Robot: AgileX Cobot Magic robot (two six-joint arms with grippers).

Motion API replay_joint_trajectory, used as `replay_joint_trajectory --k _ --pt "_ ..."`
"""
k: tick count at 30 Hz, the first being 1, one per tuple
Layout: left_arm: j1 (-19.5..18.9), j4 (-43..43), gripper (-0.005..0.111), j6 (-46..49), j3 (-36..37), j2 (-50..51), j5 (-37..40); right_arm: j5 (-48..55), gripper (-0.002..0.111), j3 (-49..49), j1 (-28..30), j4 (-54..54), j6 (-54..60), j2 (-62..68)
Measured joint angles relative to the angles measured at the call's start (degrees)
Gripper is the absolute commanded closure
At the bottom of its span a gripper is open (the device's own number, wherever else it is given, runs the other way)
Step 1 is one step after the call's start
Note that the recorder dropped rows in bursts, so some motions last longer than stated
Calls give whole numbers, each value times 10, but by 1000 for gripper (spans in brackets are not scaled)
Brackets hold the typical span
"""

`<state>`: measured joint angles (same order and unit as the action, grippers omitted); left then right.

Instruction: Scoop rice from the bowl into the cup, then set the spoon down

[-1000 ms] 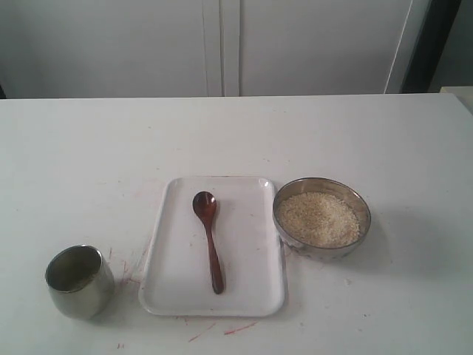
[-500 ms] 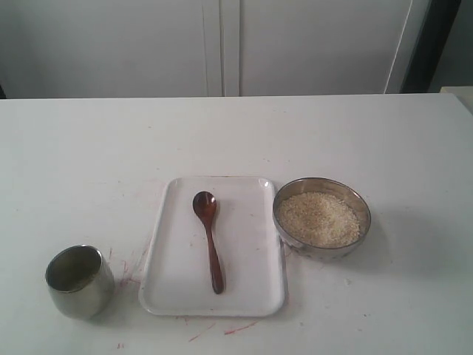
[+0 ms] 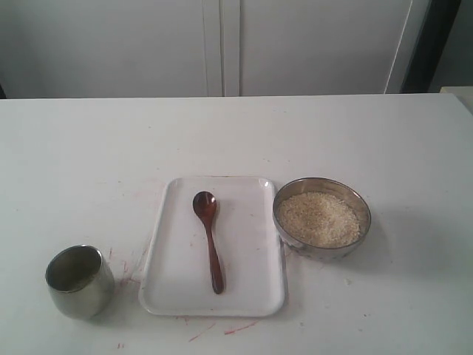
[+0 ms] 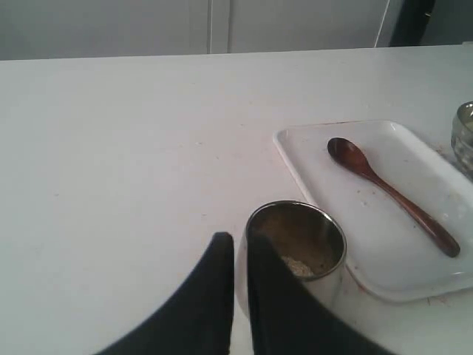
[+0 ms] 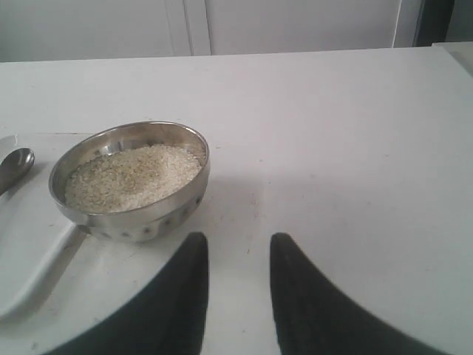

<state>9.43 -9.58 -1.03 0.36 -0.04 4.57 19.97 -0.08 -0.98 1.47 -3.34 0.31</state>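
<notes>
On the white tray (image 3: 255, 292) the wooden spoon (image 3: 209, 240) lies flat, steel bowl (image 3: 323, 253) of rice (image 3: 319, 219) just right of it, steel cup (image 3: 79, 282) to its left. My left gripper (image 4: 238, 240) sits beside the cup, fingers slightly apart, empty; my right gripper (image 5: 238, 248) sits near the bowl, fingers spread apart.

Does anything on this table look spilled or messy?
Mostly tidy. Reddish streaks mark the table between the cup and the tray, and past the tray's edge nearest the exterior camera. A few specks beside the bowl may be stray grains; too small to tell.
</notes>
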Motion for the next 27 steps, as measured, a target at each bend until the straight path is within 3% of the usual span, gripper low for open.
replay_joint_trajectory --k 5,7,10,27 --pt "0 0 92 0 0 0 0 0 82 0 0 0 0 0" --pt "0 0 92 0 0 0 0 0 89 0 0 -5 0 0" --pt "0 0 92 0 0 0 0 0 108 0 0 -8 0 0" --pt "0 0 92 0 0 0 0 -1 108 0 0 -21 0 0"
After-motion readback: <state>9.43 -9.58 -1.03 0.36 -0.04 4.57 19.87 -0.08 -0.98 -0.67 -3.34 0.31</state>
